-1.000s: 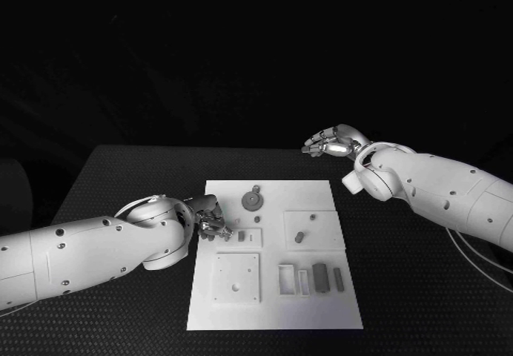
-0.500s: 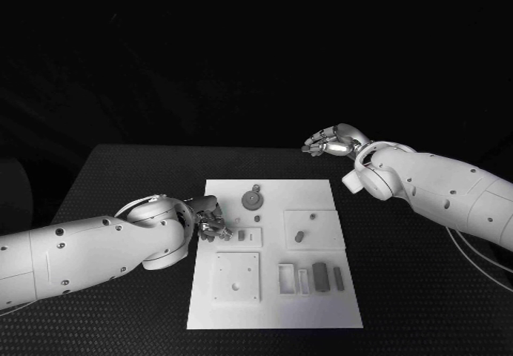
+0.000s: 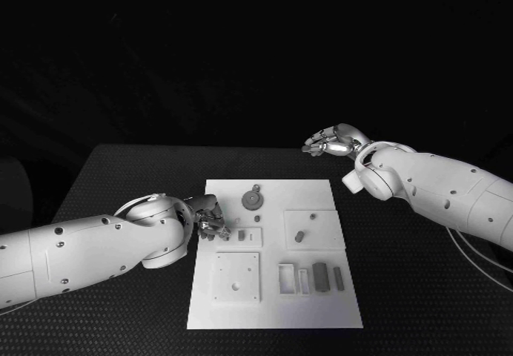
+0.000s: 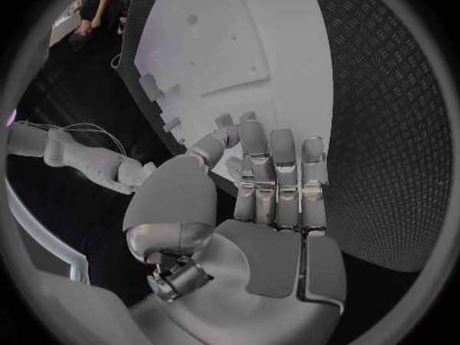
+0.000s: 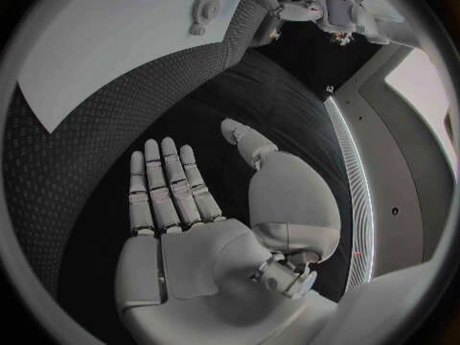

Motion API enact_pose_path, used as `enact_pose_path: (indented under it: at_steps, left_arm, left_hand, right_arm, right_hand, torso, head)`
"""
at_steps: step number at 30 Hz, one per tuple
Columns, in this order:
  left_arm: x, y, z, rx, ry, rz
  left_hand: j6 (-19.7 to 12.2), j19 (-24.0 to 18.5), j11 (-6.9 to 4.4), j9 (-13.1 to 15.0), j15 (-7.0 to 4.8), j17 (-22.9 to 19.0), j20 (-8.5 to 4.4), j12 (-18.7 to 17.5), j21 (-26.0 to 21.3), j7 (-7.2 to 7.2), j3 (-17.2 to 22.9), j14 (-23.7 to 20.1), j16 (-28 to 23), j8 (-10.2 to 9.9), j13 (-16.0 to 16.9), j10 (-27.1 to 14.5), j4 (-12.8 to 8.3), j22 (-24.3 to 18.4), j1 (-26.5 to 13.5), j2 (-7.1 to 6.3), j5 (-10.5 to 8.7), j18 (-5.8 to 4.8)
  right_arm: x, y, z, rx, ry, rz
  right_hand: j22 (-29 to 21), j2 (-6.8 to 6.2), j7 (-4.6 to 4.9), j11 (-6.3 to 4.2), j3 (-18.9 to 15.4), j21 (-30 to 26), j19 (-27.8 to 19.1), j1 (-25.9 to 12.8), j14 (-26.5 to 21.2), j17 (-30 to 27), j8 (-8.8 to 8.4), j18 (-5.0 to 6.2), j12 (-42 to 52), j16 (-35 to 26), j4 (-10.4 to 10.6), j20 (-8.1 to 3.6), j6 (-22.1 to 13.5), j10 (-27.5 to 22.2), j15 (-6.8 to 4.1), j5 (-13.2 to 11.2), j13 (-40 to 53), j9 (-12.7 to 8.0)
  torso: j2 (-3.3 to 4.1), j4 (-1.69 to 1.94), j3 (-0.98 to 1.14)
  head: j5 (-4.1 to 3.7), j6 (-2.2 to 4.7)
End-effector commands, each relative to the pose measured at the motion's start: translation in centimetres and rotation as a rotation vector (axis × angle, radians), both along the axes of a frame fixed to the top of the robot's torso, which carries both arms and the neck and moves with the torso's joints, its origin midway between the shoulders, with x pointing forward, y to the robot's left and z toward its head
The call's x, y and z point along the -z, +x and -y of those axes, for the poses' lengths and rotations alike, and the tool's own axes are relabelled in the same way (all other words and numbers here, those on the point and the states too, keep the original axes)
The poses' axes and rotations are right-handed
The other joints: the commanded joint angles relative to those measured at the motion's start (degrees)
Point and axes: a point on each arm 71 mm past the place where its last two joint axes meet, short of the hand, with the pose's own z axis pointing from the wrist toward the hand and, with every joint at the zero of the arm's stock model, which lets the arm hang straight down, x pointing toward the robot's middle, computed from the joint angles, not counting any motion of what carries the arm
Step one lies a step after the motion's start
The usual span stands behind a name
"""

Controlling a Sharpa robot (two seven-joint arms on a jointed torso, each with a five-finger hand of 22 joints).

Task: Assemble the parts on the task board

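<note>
**Left hand settles at the board's edge; right hand waits**

Over the last second very little has moved: the left arm has shifted slightly, while its hand [image 3: 210, 221] stays at the 9 o'clock edge of the board [image 3: 273, 297], fingers [image 4: 279, 165] curled and together, thumb reaching toward a small part [image 3: 242, 235] in its recess. Whether anything is pinched there cannot be told; the wrist view shows nothing clearly held. This reads as a careful approach or fine adjustment, not a completed insertion, so assembly looks to be at an early stage.

The right hand [image 3: 333, 141] has not moved. It hovers off the board at 1 o'clock, palm flat, fingers [image 5: 165, 184] released and grasping nothing.

The board is a smooth, matte white plate with raised square panels and shallow slots. On it sit a toothed round gear [image 3: 252, 199] at 12 o'clock, a short peg [image 3: 300, 237] near the centre, and slim rectangular bars [image 3: 319, 277] at 5 o'clock. The surface [image 3: 118, 178] beneath is black with a fine dimpled texture.
</note>
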Motion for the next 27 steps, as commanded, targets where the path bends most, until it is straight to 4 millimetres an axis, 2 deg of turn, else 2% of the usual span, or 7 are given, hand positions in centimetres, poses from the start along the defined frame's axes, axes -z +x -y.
enact_pose_path:
  at_steps: [1, 11, 17, 27]
  left_arm:
    - [0.42, 0.14, -0.58, -0.020, 0.022, -0.022]
    - [0.63, 0.63, -0.69, -0.033, 0.032, -0.034]
    - [0.74, 0.73, -0.61, -0.032, 0.031, -0.040]
    - [0.73, 0.77, -0.85, -0.058, -0.015, -0.045]
  left_hand:
    - [0.13, 0.33, 0.32, -0.15, -0.06, -0.06, -5.37, -0.31, 0.02, 0.02, 3.96, 0.26, -0.39, -0.18, -0.06, -0.19, -3.69, 0.86, 0.70, 0.05, 0.37, 0.03]
    - [0.03, 0.41, 0.37, -0.09, -0.07, -0.14, -5.36, -0.43, -0.02, 0.08, 3.87, 0.27, -0.52, -0.38, -0.12, -0.22, -3.58, 0.86, 0.53, 0.21, -0.20, 0.03]
    - [-0.19, 0.49, 0.46, 0.04, -0.12, -0.25, -5.38, -0.59, -0.18, 0.18, 4.02, 0.32, -0.68, -0.84, -0.15, -0.19, -3.50, 0.86, 0.61, 0.50, -2.14, 0.03]
    - [-0.69, 0.55, 0.73, 0.02, -0.16, -0.31, -5.32, -0.57, -0.30, 0.46, 3.88, 0.32, -0.77, -1.41, -0.10, 0.00, -3.02, 0.86, 0.12, 0.35, -3.27, 0.03]
  right_arm:
    - [-0.01, -0.06, -0.17, -0.017, 0.003, 0.001]
    - [-0.01, -0.06, -0.24, -0.018, 0.003, 0.001]
    - [-0.01, -0.08, -0.24, -0.019, 0.003, 0.001]
    - [-0.02, -0.07, -0.18, -0.017, 0.003, 0.001]
  right_hand:
    - [0.07, 0.49, 0.84, -0.02, -0.18, -0.28, -0.22, -0.23, -0.07, -0.09, 0.39, -0.98, -0.27, -0.38, 0.08, -0.21, -0.42, 0.43, 0.32, 0.23, 0.08, -0.06]
    - [0.08, 0.49, 0.85, -0.02, -0.18, -0.27, -0.21, -0.26, -0.07, -0.09, 0.40, -0.99, -0.28, -0.38, 0.10, -0.21, -0.42, 0.44, 0.32, 0.23, 0.08, -0.08]
    - [0.08, 0.50, 0.85, -0.01, -0.18, -0.27, -0.22, -0.27, -0.07, -0.09, 0.41, -0.99, -0.29, -0.38, 0.11, -0.21, -0.43, 0.44, 0.32, 0.23, 0.08, -0.08]
    - [0.08, 0.49, 0.85, -0.01, -0.19, -0.27, -0.22, -0.29, -0.08, -0.09, 0.42, -0.99, -0.30, -0.39, 0.12, -0.21, -0.43, 0.45, 0.33, 0.23, 0.08, -0.10]
  torso:
    - [-0.03, 0.02, 0.09]
    - [0.02, -0.08, 0.09]
    - [0.04, -0.11, 0.08]
    - [-0.02, -0.04, 0.06]
  head:
    - [0.07, 0.03]
    - [0.10, 0.02]
    - [-0.02, 0.03]
    - [-0.17, 0.02]
